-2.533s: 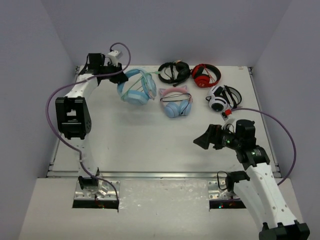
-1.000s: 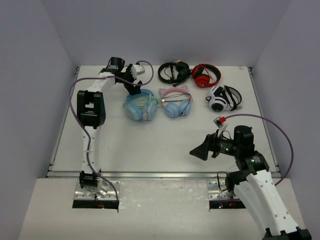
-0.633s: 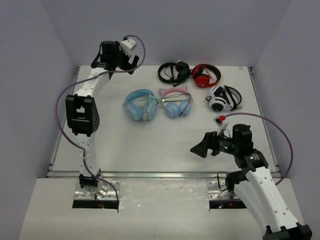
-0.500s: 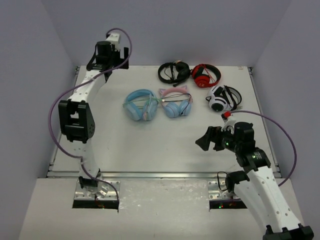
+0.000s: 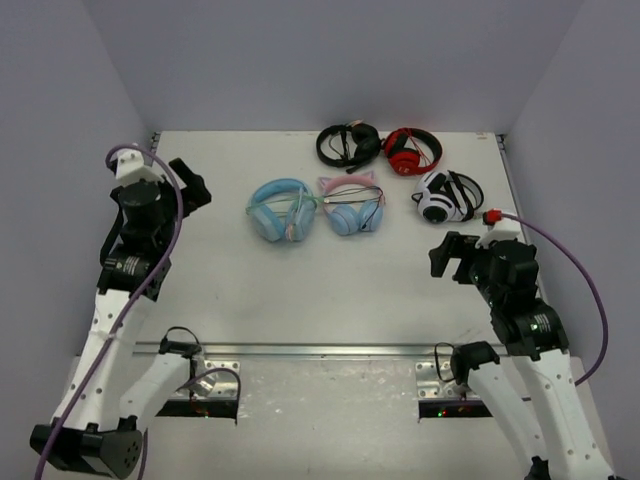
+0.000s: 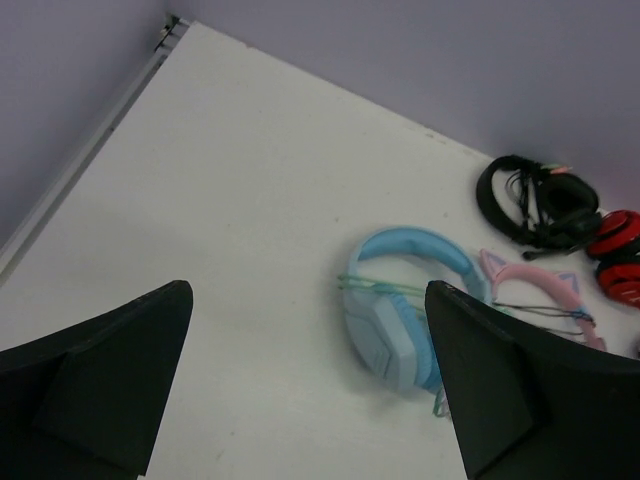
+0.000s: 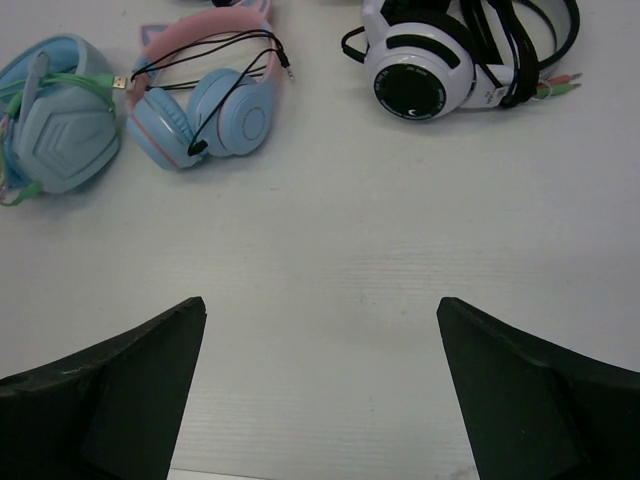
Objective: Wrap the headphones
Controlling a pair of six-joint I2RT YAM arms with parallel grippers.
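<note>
The light blue headphones [image 5: 280, 210] lie flat at mid-table, their thin green cable running across the cups. In the left wrist view the headphones [image 6: 400, 322] sit ahead and to the right of my left gripper [image 6: 308, 288]. That left gripper [image 5: 190, 182] hangs open and empty over the table's left side, well apart from them. My right gripper [image 5: 438, 258] is open and empty on the right. In the right wrist view the right gripper [image 7: 321, 301] is over bare table, with the headphones [image 7: 62, 135] at the far left.
A pink-and-blue cat-ear pair [image 5: 350, 205] touches the blue pair's right side. A black pair [image 5: 348, 143] and a red pair [image 5: 412, 150] lie at the back edge. A white-and-black pair [image 5: 445, 195] sits just beyond the right gripper. Walls enclose the table.
The left arm has swung away from the headphones, over the back-left corner, and back to the left side. The right gripper drew back to the right. The headphones now lie slightly nearer than at first.
</note>
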